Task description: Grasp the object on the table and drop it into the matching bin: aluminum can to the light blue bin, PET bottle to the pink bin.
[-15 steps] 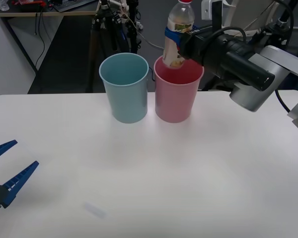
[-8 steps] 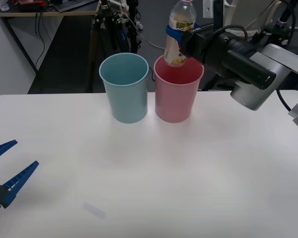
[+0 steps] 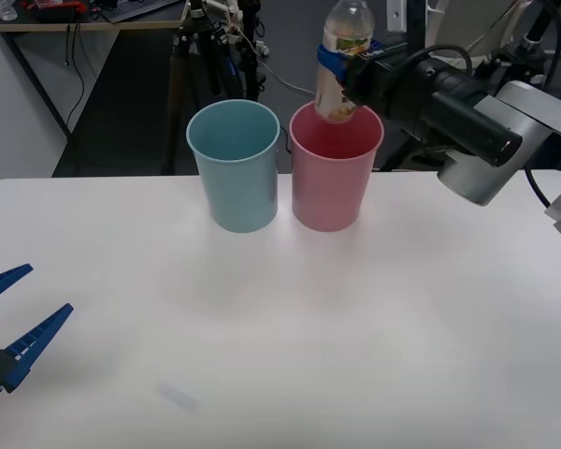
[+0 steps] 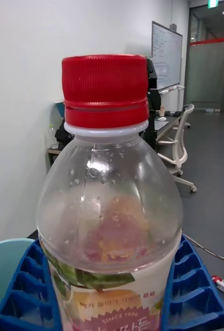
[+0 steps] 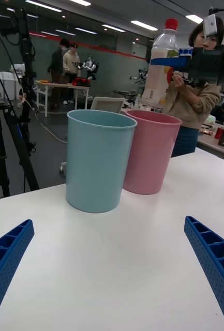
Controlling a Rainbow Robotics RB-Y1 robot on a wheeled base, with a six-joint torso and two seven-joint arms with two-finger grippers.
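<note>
PET bottle (image 3: 341, 58) upright, cap at 12 o'clock, clamped in right gripper (image 3: 348, 70) above pink bin (image 3: 334, 178); left gripper (image 3: 7, 316) open, parked at 8 o'clock

Red-capped PET bottle (image 3: 341, 58) upright above pink bin (image 3: 334, 178)

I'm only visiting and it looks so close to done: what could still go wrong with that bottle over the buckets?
The right gripper holds the PET bottle above the pink bin, near its back rim, so a release might clip the rim. The light blue bin stands right beside it, so a bounce could land the bottle there or tip a bin.
</note>
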